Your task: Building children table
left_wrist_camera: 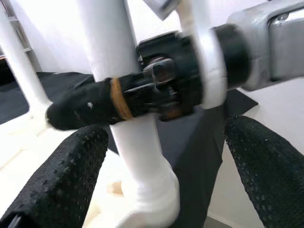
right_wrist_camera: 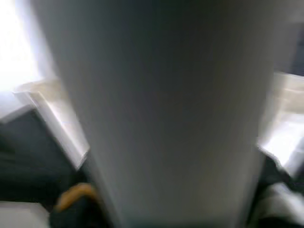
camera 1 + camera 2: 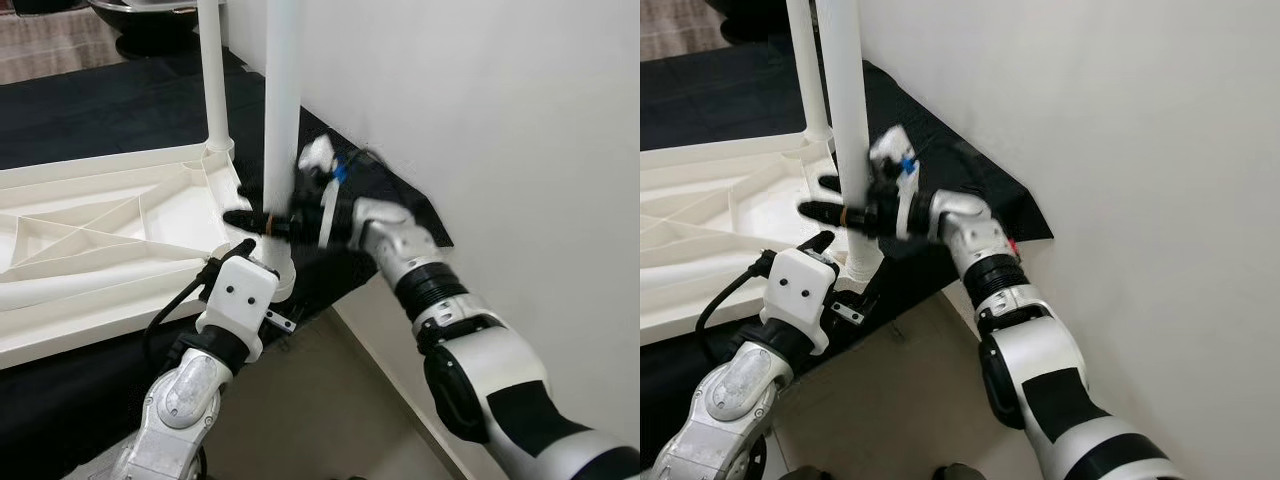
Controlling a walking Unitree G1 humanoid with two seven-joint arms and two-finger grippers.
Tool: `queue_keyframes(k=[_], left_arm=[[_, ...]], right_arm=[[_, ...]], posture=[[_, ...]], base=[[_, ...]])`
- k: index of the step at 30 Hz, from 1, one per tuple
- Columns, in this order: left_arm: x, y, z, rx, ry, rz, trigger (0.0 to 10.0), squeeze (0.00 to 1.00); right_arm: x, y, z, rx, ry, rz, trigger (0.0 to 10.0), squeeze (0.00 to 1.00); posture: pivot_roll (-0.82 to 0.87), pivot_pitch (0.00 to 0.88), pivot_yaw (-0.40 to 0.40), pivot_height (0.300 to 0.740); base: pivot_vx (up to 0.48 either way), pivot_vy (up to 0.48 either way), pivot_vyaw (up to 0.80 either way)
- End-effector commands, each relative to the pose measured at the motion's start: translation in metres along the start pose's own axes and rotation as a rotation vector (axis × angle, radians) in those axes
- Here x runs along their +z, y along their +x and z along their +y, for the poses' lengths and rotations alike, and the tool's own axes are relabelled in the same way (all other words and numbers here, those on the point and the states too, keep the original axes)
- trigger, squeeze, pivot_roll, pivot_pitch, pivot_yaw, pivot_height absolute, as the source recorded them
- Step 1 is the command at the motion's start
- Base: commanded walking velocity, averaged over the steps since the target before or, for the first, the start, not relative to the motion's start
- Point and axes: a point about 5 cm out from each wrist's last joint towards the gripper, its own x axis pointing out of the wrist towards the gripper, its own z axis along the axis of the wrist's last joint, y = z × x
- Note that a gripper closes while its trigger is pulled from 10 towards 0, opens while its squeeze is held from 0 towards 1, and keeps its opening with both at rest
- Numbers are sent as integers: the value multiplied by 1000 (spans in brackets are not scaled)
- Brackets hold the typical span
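tabletop: white plastic tabletop (image 3: 110, 235) lies upside down on a black mat (image 3: 110, 110), ribbed underside up, so the leg sockets face upward for fitting.
near leg: white table leg (image 3: 280, 110) stands upright in the corner socket at about 4 o'clock of the tabletop, right at the mat's edge by the white wall (image 3: 500, 100).
far leg: second leg (image 3: 212, 70) already stands in the next corner, at about 1 o'clock of the tabletop.
right gripper: right gripper (image 3: 262, 207) reaches in from 3 o'clock, one black finger either side of the near leg, closed round it low down; judged to be turning or steadying it into the socket.
left gripper: left gripper (image 1: 161, 175) sits at 6 o'clock below the socket, fingers spread wide and apart from the leg's foot, holding nothing; seemingly ready to brace.
progress: judged two legs placed, near one perhaps not yet fully seated.
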Motion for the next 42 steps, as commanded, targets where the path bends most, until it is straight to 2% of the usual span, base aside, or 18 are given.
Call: queue_keyframes(k=[1,5,7,8,10,11,14,16,19,23,24,26,28,29,32,33,37,42], left_arm=[[0,-2,-3,-10,-5,6,10000,0],[0,-2,-3,-9,-5,8,10000,0],[-1,-2,-3,-6,-4,9,10000,0],[-1,-2,-3,-6,-4,9,10000,0],[-1,-2,-3,-4,-3,10,10000,0],[-1,-2,-3,-4,-3,10,10000,0],[-1,-1,-3,-4,-4,11,10000,0],[-2,-1,-3,-4,-4,11,10000,0],[-2,-1,-3,-5,-3,11,10000,0],[-2,0,-3,-6,-3,10,10000,0],[-2,0,-3,-6,-2,10,10000,0],[-2,0,-3,-6,-2,10,10000,0],[-2,1,-3,-7,-2,11,10000,0],[-2,1,-3,-6,-2,11,10000,0],[-2,1,-2,-4,-2,11,10000,0],[-1,1,-2,-4,-2,10,10000,0],[-1,1,-2,-4,-2,9,10000,0],[-1,1,-2,-4,-1,7,10000,0]], right_arm=[[-1,3,-5,-133,-22,35,0,0],[2,2,-10,-201,12,19,0,0],[8,-4,-23,-369,45,-5,0,0],[8,-4,-23,-369,45,-5,0,0],[12,-14,-38,-594,98,-30,0,0],[12,-14,-38,-594,98,-30,0,0],[10,-34,-57,-958,198,-45,0,0],[9,-38,-59,-1028,213,-49,0,0],[7,-48,-62,-1273,248,-65,0,0],[6,-44,-58,-1324,295,-84,0,0],[10,-32,-51,-1249,301,-105,10000,0],[10,-32,-51,-1249,301,-105,10000,0],[15,-19,-44,-1153,305,-123,10000,0],[20,-7,-37,-1050,290,-142,10000,1000],[29,5,-28,-946,262,-172,10000,1000],[35,8,-26,-914,230,-187,10000,0],[44,14,-21,-805,232,-209,10000,0],[55,22,-9,-506,186,-223,10000,0]], posture=[[87,60,-128,740],[88,64,-129,740],[86,65,-132,740],[86,65,-132,740],[83,67,-131,740],[83,67,-131,740],[79,69,-127,740],[79,69,-127,740],[78,69,-125,740],[79,69,-123,740],[79,69,-123,740],[79,69,-123,740],[79,71,-121,740],[78,71,-122,740],[78,72,-122,740],[78,74,-122,740],[73,74,-121,740],[71,75,-121,740]], base=[[0,0,0],[0,0,0],[0,0,0],[0,0,0],[0,0,0],[0,0,0],[0,0,0],[0,0,0],[0,0,0],[0,0,0],[0,0,0],[0,0,0],[0,0,0],[0,0,0],[0,0,0],[0,0,0],[0,0,0],[0,0,0]])
